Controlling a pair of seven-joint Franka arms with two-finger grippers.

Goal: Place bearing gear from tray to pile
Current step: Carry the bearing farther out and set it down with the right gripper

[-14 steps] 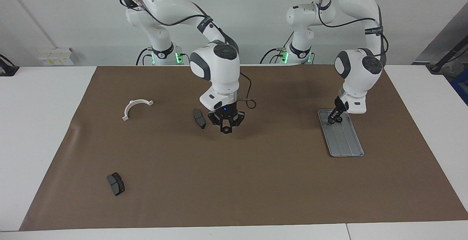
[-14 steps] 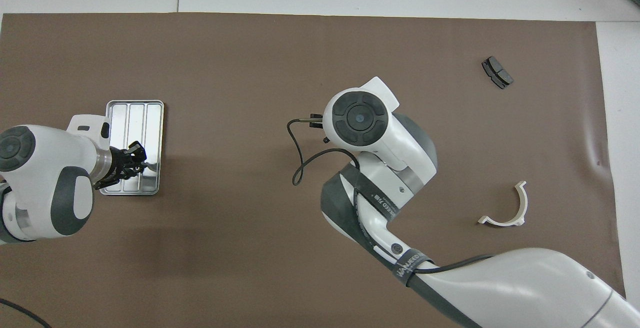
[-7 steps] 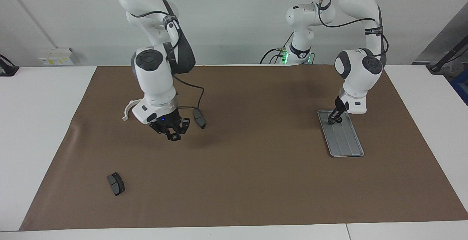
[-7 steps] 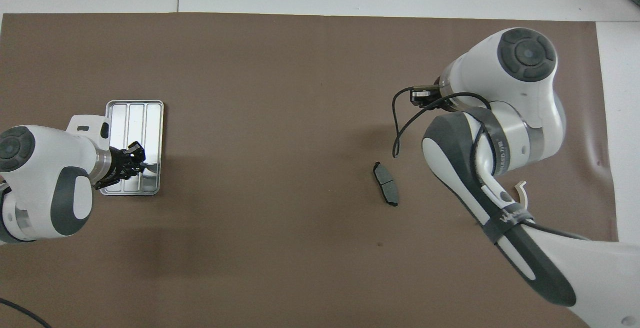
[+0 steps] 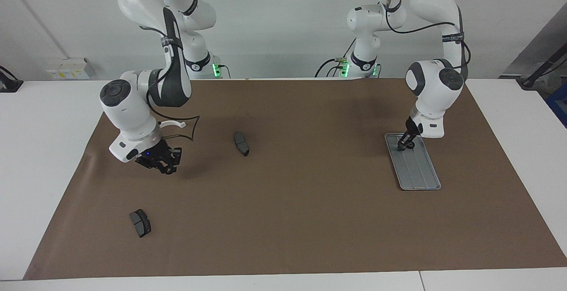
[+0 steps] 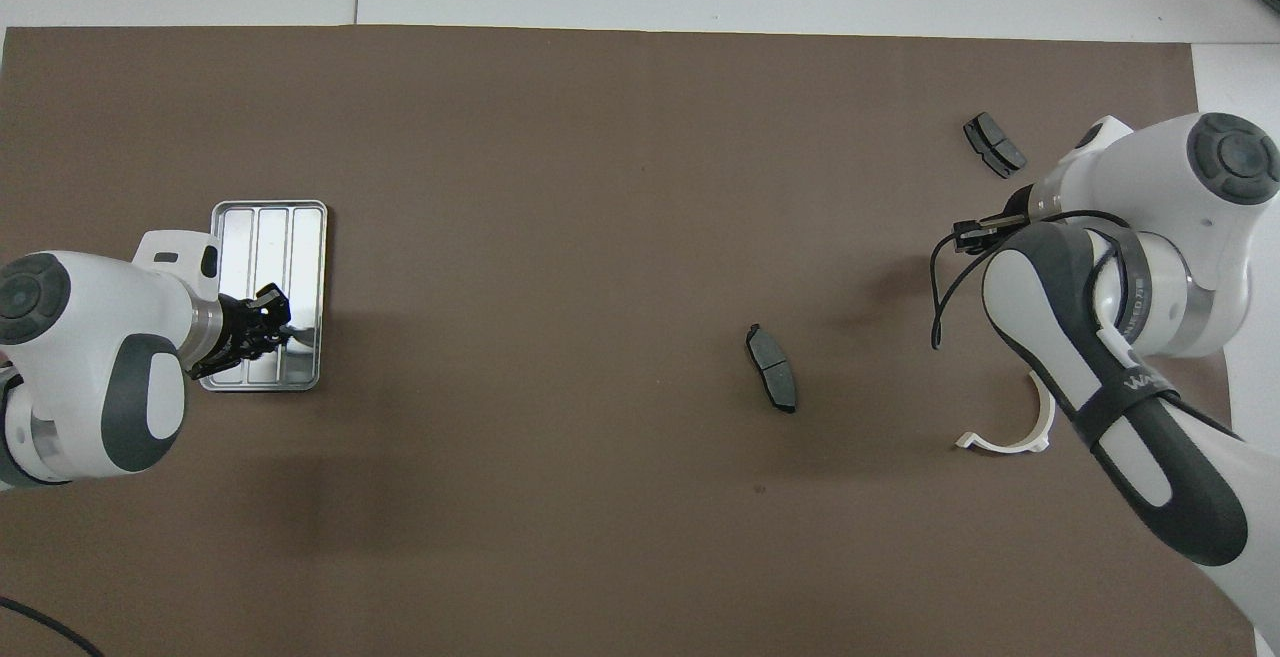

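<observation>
1. My left gripper [image 5: 404, 144] [image 6: 265, 322] was down at the upper end of the tray [image 5: 418, 171] [image 6: 270, 227], in the right half of the facing view. Its fingers touched the tray floor.
2. A small dark round part, seemingly the bearing gear [image 5: 410, 145], sat in the tray right at those fingertips. I could not tell whether my fingers were closed on it or only beside it.
3. My right gripper [image 5: 161, 165] hung low over the brown mat [image 5: 310, 220] at the left of the facing view. It was just below the white half-ring bracket [image 5: 176, 124] [image 6: 1020, 434] in that frame.
4. I could not tell whether the right fingers were open, closed or holding anything. In the overhead view the arm hid them.
5. One dark brake pad [image 5: 241, 143] [image 6: 771, 368] lay near the middle of the mat.
6. A second brake pad [image 5: 140, 223] [image 6: 994, 144] lay at the lower left of the facing view.
7. The tray stood well apart from these parts on the tabletop [image 5: 44, 158].
</observation>
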